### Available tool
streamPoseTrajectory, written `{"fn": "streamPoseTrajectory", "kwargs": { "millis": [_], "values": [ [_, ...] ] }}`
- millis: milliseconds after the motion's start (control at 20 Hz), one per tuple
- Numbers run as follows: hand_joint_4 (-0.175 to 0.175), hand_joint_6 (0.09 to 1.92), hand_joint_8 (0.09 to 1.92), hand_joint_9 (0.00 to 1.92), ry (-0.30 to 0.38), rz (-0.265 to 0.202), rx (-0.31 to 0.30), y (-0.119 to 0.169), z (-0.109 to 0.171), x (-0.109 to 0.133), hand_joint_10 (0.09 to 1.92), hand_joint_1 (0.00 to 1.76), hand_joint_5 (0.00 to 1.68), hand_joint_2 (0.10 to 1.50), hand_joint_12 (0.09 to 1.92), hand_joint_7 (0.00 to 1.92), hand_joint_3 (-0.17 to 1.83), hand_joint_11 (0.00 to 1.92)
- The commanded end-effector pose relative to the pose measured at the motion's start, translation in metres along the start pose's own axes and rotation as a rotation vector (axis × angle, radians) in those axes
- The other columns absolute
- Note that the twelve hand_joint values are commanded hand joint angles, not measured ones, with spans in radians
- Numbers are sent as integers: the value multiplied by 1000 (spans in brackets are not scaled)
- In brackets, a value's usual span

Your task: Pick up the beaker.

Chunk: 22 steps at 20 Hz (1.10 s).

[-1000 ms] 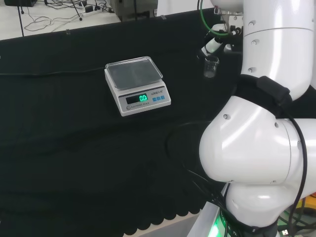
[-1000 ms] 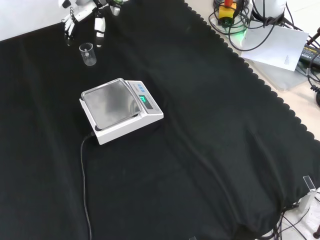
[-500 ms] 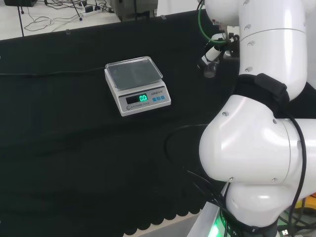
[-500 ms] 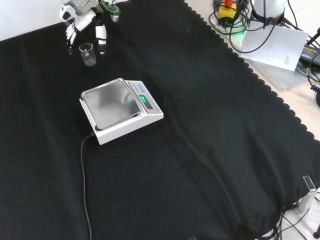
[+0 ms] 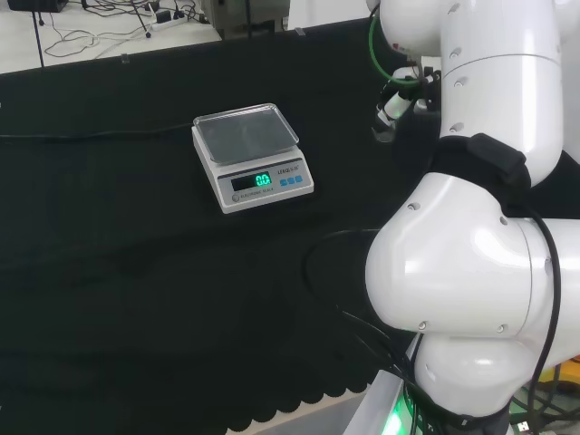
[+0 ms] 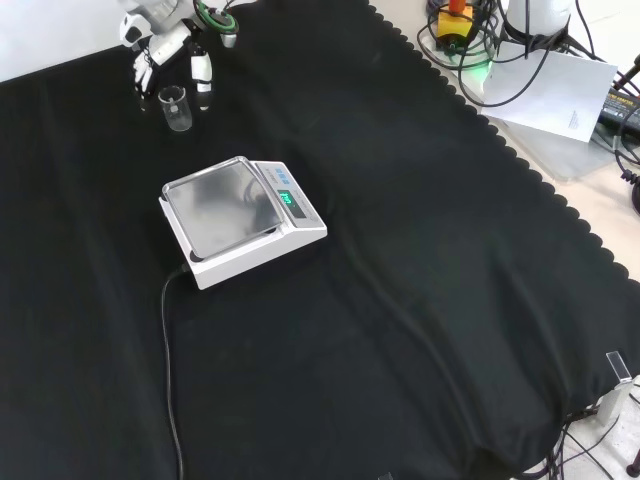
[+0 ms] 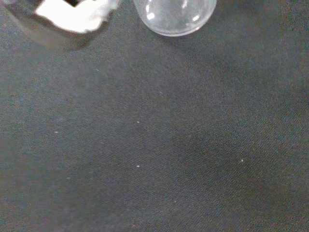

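A small clear glass beaker (image 6: 177,108) stands upright on the black cloth at the far left of the front view, beyond the scale. The black and white hand (image 6: 165,40) hangs just above it, open. Its fingers (image 6: 202,72) reach down on either side of the beaker's rim, and I see no contact. In the head view the hand (image 5: 395,101) sits against the arm's white links, with the beaker (image 5: 383,134) just below it, partly covered. The wrist view has the beaker's round base (image 7: 174,17) close by, next to a blurred white part of the hand (image 7: 72,14).
A white digital scale (image 6: 235,215) with a steel pan and lit green display stands nearer the front view's camera than the beaker; its cable (image 6: 168,350) runs towards the cloth's near edge. The arm's big white links (image 5: 480,272) stand at the head view's right.
The hand has come down closer to the beaker, so its fingers now flank the rim. Beaker and scale have not moved.
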<state>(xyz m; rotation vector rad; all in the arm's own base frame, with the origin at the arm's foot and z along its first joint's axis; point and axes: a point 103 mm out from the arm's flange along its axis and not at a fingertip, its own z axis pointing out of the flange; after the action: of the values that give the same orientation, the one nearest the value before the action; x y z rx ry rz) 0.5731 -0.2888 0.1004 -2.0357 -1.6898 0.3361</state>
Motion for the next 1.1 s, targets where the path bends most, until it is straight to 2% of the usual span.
{"fn": "streamPoseTrajectory", "kwargs": {
  "millis": [50, 100, 150, 200, 250, 300, 350, 450, 500, 650, 750, 900, 1100],
  "values": [
    [-19, 159, 650, 505, -17, -17, -166, 10, 2, -5, 740, 995, 657, 681, 1334, 387, 500, 484],
    [-34, 249, 654, 631, -18, -25, -215, 11, 2, -4, 686, 1050, 725, 673, 1249, 459, 545, 639],
    [-82, 343, 672, 794, -13, -33, -256, 12, 2, -3, 639, 1120, 815, 684, 1122, 564, 581, 830],
    [-123, 566, 696, 935, -6, -41, -293, 13, 0, -2, 603, 1151, 907, 788, 1010, 690, 467, 972],
    [-149, 734, 700, 1043, 2, -50, -312, 13, -2, 0, 574, 1164, 962, 893, 919, 812, 325, 1063],
    [-163, 825, 687, 1117, 5, -58, -316, 13, -7, 1, 553, 1170, 997, 967, 851, 910, 213, 1121],
    [-170, 891, 672, 1089, -4, -61, -312, 13, -15, 3, 696, 1249, 996, 1018, 806, 982, 123, 1155],
    [-115, 875, 797, 1199, -22, -71, -285, 10, -35, 7, 746, 1348, 1026, 1041, 760, 1004, 30, 1193],
    [-99, 855, 819, 1237, -31, -82, -258, 8, -46, 9, 738, 1368, 1040, 1040, 743, 1012, 12, 1203],
    [-85, 831, 825, 1274, -52, -119, -183, 1, -80, 17, 729, 1386, 1057, 1037, 723, 1026, -2, 1212],
    [-84, 829, 822, 1276, -47, -142, -165, -5, -102, 22, 731, 1387, 1058, 1037, 720, 1029, -4, 1212],
    [-83, 828, 820, 1276, -44, -174, -170, -16, -129, 27, 731, 1388, 1058, 1037, 719, 1031, -4, 1211],
    [-82, 832, 818, 1276, -79, -211, -219, -31, -151, 33, 732, 1387, 1057, 1037, 718, 1033, -4, 1211]
  ]
}}
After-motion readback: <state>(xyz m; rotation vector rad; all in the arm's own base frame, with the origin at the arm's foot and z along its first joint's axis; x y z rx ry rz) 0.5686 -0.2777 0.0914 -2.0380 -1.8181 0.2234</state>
